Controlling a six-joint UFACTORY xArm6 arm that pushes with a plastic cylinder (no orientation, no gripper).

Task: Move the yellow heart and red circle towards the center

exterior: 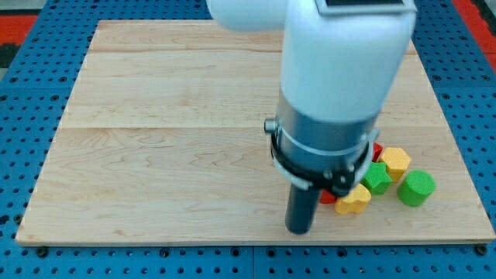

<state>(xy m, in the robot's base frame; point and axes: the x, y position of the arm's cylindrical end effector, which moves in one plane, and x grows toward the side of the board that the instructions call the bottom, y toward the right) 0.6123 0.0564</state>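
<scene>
My tip [299, 230] rests on the wooden board near the view's bottom, right of centre. Just to its right lies the yellow heart [355, 200], with a clear gap from the rod. A red block [328, 198] peeks out between the rod and the heart; its shape is mostly hidden by the arm. Another sliver of red [377, 150] shows by the arm's right edge. The arm's large white and grey body hides the board behind it.
A green star-like block [377, 177], a yellow hexagonal block [396, 162] and a green round block [416, 187] cluster to the right of the heart. The wooden board [155, 139] lies on a blue pegboard [23, 77]; its bottom edge is close below my tip.
</scene>
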